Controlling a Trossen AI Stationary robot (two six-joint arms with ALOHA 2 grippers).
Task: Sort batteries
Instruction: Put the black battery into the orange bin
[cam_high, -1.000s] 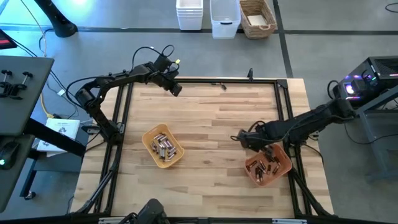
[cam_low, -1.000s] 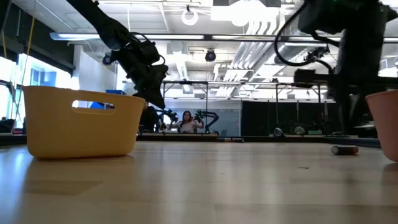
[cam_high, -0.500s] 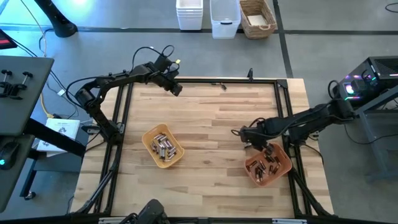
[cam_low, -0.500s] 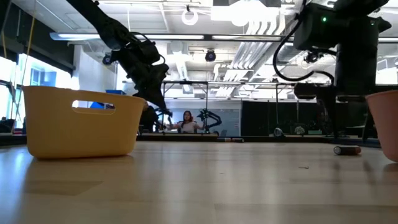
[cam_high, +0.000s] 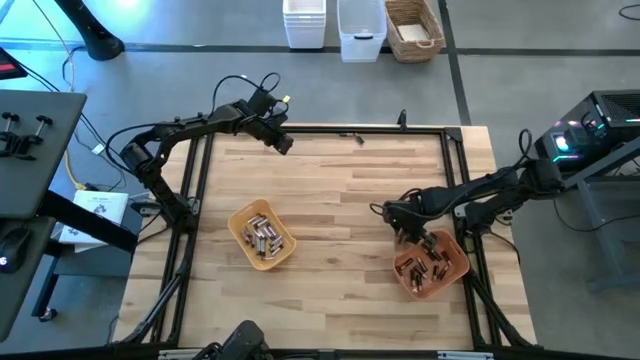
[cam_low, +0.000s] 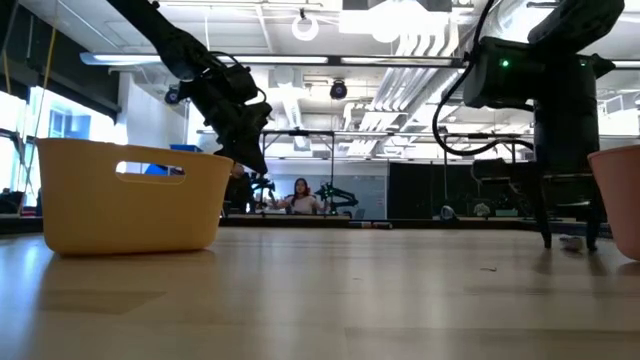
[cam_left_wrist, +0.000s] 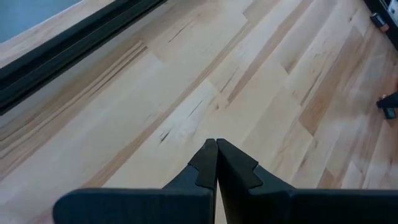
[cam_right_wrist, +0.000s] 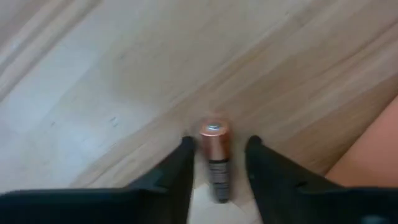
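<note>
A coppery-and-black battery (cam_right_wrist: 214, 158) lies on its side on the wooden table, just beside the orange tray (cam_high: 455, 258). My right gripper (cam_right_wrist: 217, 168) is open and points down over it, one finger on each side and a small gap to each. In the low view its fingertips (cam_low: 546, 238) reach down to the tabletop around the battery (cam_low: 570, 241). The orange tray holds several coppery batteries (cam_high: 428, 268). The yellow tray (cam_high: 240, 222) holds several silvery ones (cam_high: 265, 238). My left gripper (cam_left_wrist: 216, 146) is shut and hovers over the table's far left part (cam_high: 284, 145).
A black frame (cam_high: 196, 190) runs along the table's edges. White bins (cam_high: 360, 30) and a wicker basket (cam_high: 413, 28) stand on the floor beyond the far edge. A small dark object (cam_high: 352, 137) lies at the far edge. A person (cam_low: 300, 195) shows far back in the room.
My right gripper has opened and come down beside the orange tray until its fingers stand on either side of the lying battery. The battery has shifted a little toward the tray and turned.
</note>
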